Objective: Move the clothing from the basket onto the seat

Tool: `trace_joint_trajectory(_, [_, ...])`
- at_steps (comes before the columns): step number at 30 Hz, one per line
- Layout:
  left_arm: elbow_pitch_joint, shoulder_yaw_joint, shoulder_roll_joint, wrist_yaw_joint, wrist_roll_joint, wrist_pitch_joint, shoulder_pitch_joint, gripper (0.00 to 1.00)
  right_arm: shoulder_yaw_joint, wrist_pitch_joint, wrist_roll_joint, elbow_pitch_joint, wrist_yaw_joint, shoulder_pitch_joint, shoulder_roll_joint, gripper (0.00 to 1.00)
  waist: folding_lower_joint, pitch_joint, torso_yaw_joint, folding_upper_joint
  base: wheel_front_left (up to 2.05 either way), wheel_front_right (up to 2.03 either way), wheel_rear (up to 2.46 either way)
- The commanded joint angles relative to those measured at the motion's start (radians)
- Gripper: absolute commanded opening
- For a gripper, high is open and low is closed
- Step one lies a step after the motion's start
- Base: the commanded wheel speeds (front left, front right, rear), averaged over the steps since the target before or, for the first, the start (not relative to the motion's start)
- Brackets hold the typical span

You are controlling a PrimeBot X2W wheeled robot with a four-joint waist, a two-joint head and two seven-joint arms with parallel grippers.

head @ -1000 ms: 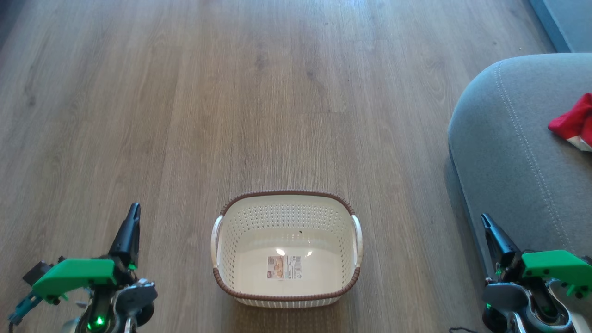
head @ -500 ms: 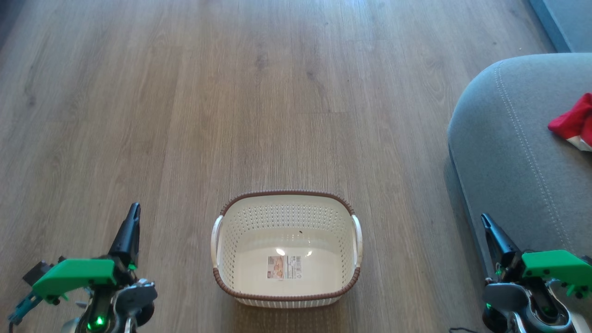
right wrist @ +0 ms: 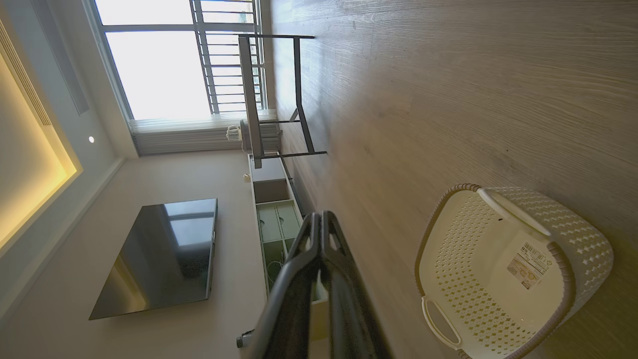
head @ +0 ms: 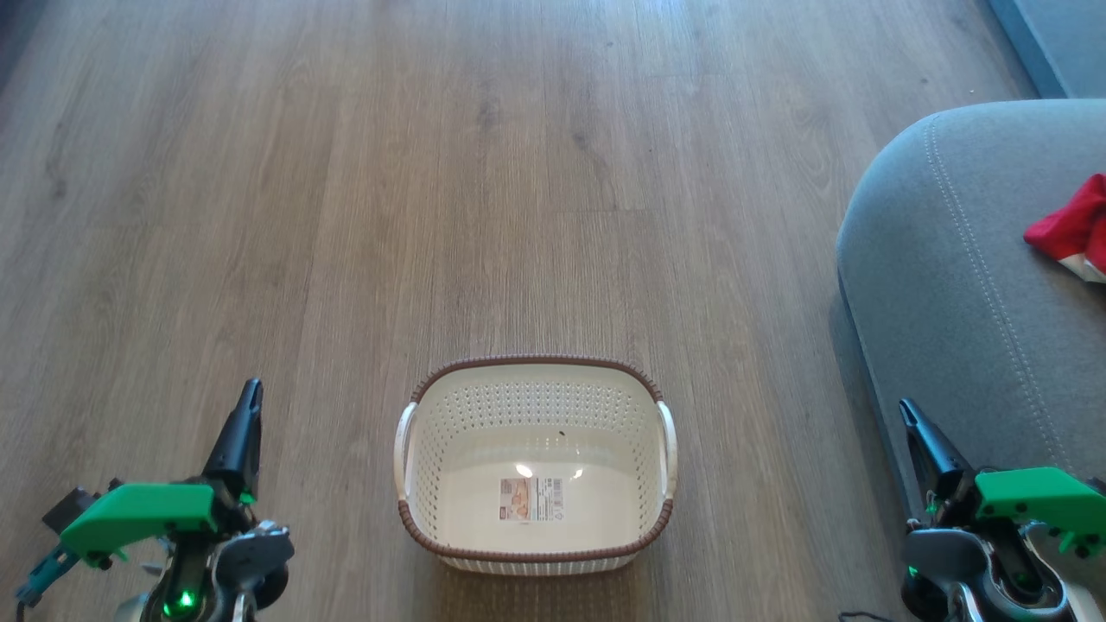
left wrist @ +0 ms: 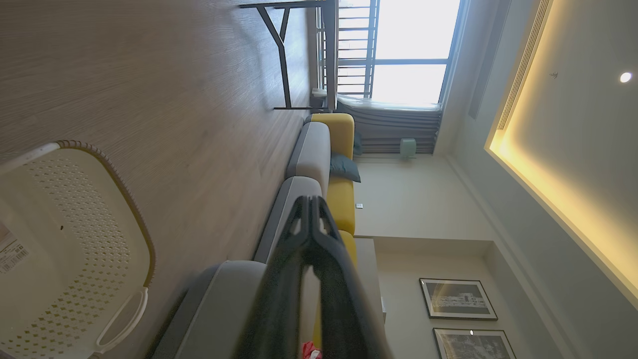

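**Clothing on the seat, basket bare, both claws shut.**

The clothing (head: 1071, 226) is seen on the seat (head: 950, 285) at the right edge of the head view. It lies ahead and to the right of the right claw (head: 904, 406), the nearer of the two. Its long axis cannot be judged, since it is cut by the frame. The basket (head: 536, 359) stands on the floor between the arms, nothing in it but its label, so the task is judged done. Both the right claw and the left claw (head: 251, 385) are pressed shut on nothing. Low in the left wrist view a red scrap, probably the same clothing, is caught.
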Motion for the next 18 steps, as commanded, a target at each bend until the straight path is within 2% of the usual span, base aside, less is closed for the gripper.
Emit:
trace_joint_trajectory(1, [-0.034,0.036,0.005,-0.007,-0.006,0.003,-0.046,0.00,0.017,0.007,-0.008,-0.031,0.007,-0.050,-0.005,0.00,0.0000,0.000,0.000,0.0000,0.00,0.00,0.00])
trace_joint_trajectory(18, [-0.034,0.036,0.005,-0.007,-0.006,0.003,-0.046,0.00,0.016,0.008,-0.009,-0.031,0.007,-0.050,-0.004,0.00,0.0000,0.000,0.000,0.0000,0.00,0.00,0.00])
